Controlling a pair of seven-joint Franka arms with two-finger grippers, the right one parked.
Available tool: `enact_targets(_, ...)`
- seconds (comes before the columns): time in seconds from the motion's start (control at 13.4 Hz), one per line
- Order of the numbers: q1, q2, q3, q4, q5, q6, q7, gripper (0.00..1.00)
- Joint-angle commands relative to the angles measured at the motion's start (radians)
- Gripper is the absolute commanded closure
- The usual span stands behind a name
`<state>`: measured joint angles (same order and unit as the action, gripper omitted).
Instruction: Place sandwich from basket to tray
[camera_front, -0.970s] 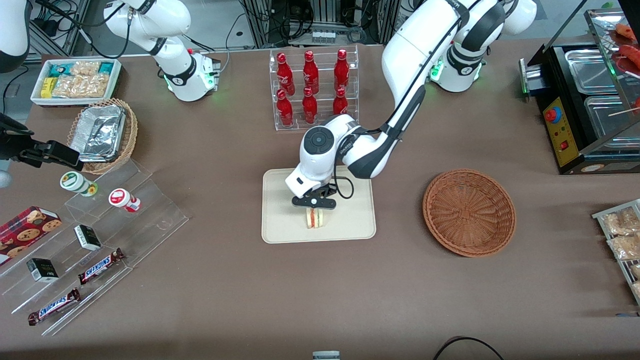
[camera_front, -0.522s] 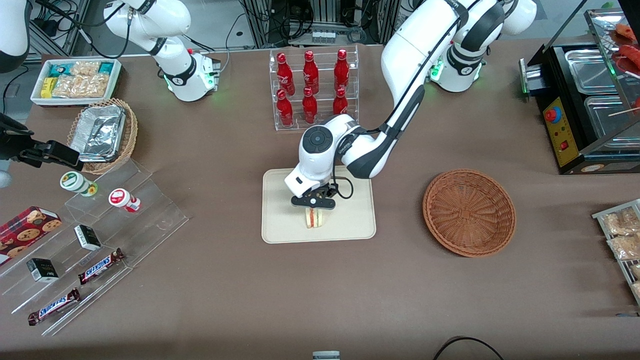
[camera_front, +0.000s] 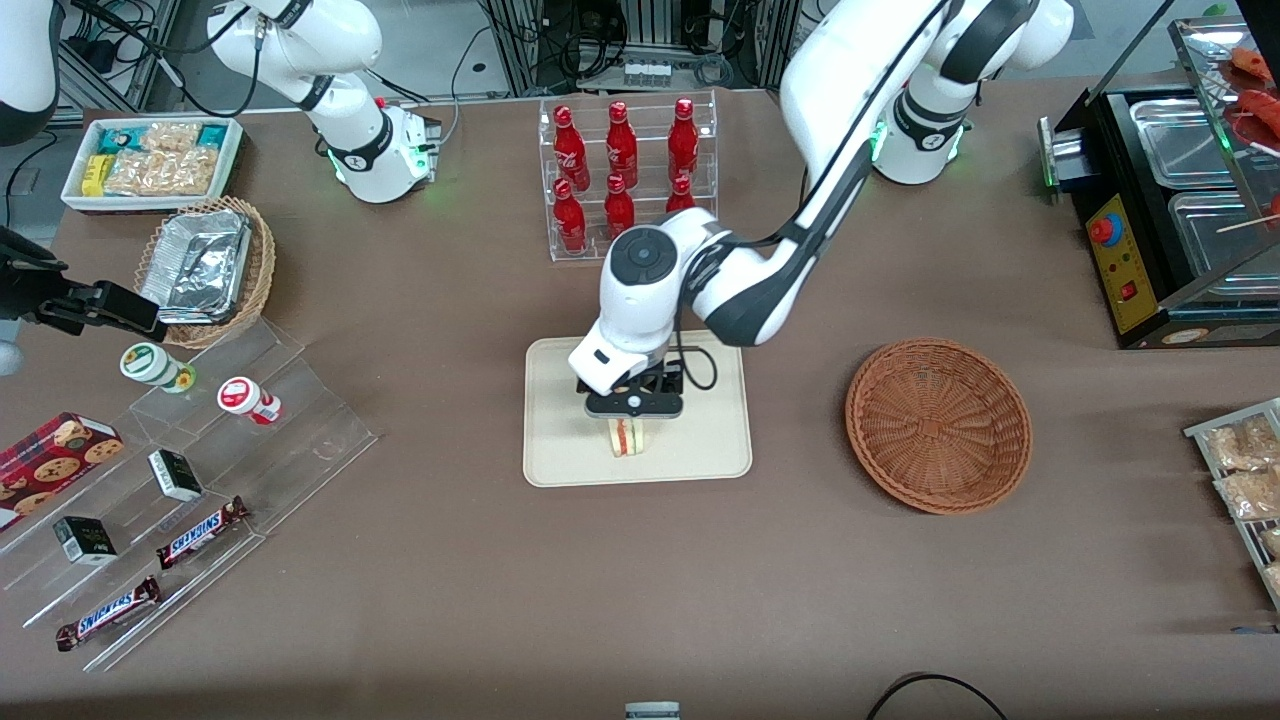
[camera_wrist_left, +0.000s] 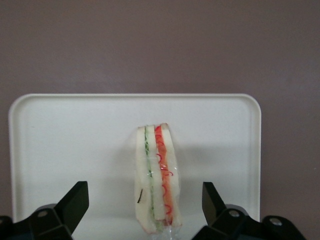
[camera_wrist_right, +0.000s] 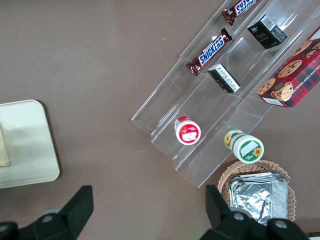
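The sandwich (camera_front: 627, 438) stands on its edge near the middle of the tray (camera_front: 560, 440) at mid worktop (camera_front: 480, 580), with the pincer (camera_front: 633, 412) just above it, fingers (camera_wrist_left: 75, 202) spread wide and clear of the bread, and the basket (camera_front: 938, 425) lies well apart toward the working arm's end

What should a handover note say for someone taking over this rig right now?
Left claw: open, above the sandwich, fingers apart on either side and not touching it.
Sandwich: standing on its edge on the tray, near the middle.
Basket: nothing in it, toward the working arm's end of the table.
Done: sandwich placed on the tray and released.
Left: lift the claw clear.
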<state>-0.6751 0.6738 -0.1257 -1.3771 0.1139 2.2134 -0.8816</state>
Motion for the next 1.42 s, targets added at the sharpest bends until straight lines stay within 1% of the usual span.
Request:
enact_targets(0.0, 0.061, -0.086, -0.003, -0.022, 0.009, -0.073, -0.03, 0.0)
enact_targets(0.15, 0.103, -0.134, -0.002, -0.025, 0.006, -0.121, -0.034, 0.0)
enact_targets(0.22, 0.139, -0.158, -0.003, -0.026, 0.006, -0.141, -0.031, 0.0)
enact_targets(0.37, 0.196, -0.209, -0.005, -0.03, 0.006, -0.228, -0.002, 0.0)
enact_targets(0.52, 0.256, -0.262, -0.005, -0.031, 0.003, -0.296, 0.073, 0.0)
enact_targets(0.67, 0.319, -0.318, -0.005, -0.033, -0.008, -0.322, 0.107, 0.0)
enact_targets(0.9, 0.403, -0.385, -0.005, -0.031, -0.014, -0.438, 0.254, 0.0)
enact_targets(1.12, 0.53, -0.459, -0.005, -0.04, -0.098, -0.555, 0.477, 0.0)
enact_targets(1.19, 0.567, -0.476, -0.005, -0.04, -0.109, -0.593, 0.551, 0.0)
enact_targets(1.34, 0.621, -0.509, -0.005, -0.04, -0.111, -0.639, 0.617, 0.0)
